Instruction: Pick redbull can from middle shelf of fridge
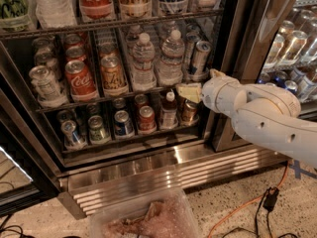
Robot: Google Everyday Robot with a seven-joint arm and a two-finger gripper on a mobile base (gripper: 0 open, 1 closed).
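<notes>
While at middle shelf (pixel 124 94) front, gripper (pixel 201 85)

Shop: commercial glass-door display fridge (pixel 148 175).

The redbull can (pixel 200 57) was blue and silver with a shiny silver top. Left of it stood clear water bottles (pixel 143 58) with white caps, an orange-gold can (pixel 113 74) and a red cola can (pixel 79 79) with white script. Just below the redbull can hung the cream gripper (pixel 197 87) on a white arm (pixel 262 113). The middle shelf (pixel 124 95) under the can was dark wire, and the fridge (pixel 163 176) base lower down was ribbed steel.
</notes>
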